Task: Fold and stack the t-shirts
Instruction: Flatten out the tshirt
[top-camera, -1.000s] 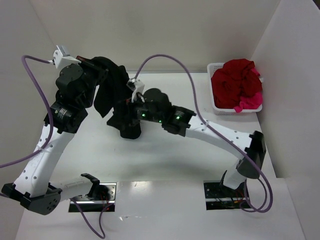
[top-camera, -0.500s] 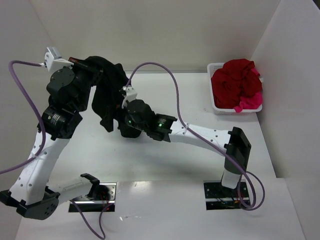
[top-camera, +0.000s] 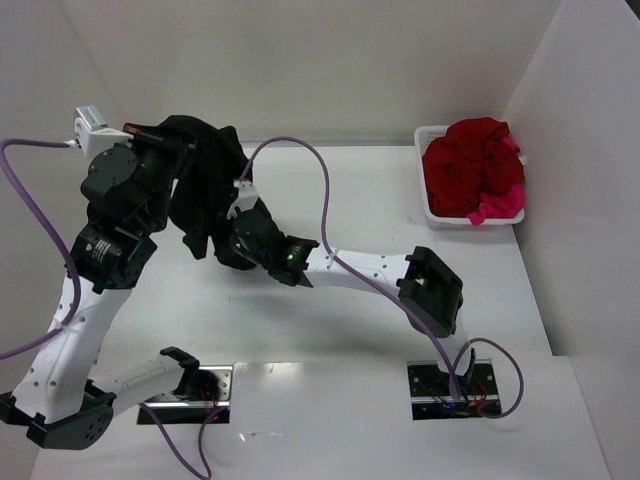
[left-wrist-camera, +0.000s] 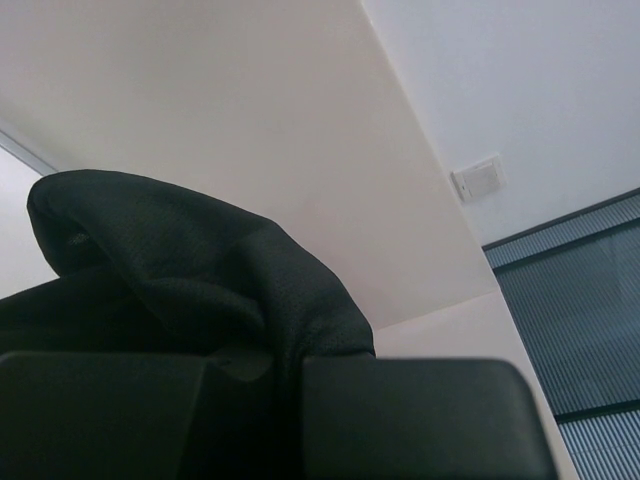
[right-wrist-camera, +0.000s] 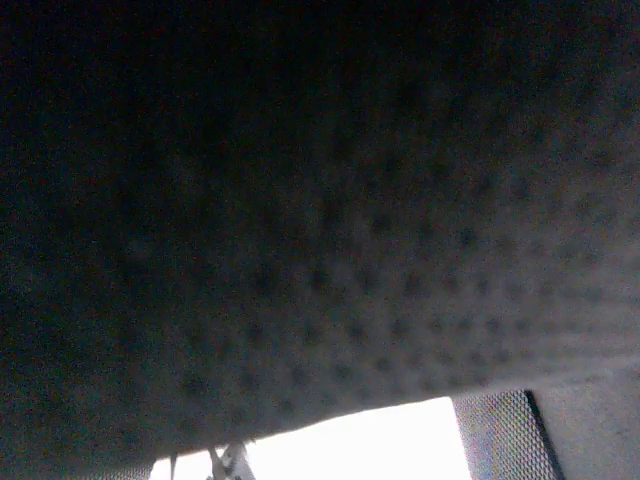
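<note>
White walls close a white bench (top-camera: 350, 300) on three sides. Above its far left part the left tool (top-camera: 152, 133) is lifted high and is closed on the black t-shirt (top-camera: 205, 170), which hangs down from it in a long fold. The right arm reaches across to the left, and the right tool (top-camera: 232, 250) is at the lower part of this hanging cloth with its jaws wide apart. Its camera sees almost only black cloth (right-wrist-camera: 300, 200), so I cannot tell if it touches. At the far right a white basket (top-camera: 432, 135) holds the dark red t-shirts (top-camera: 465, 165) and a pink t-shirt (top-camera: 500, 205).
</note>
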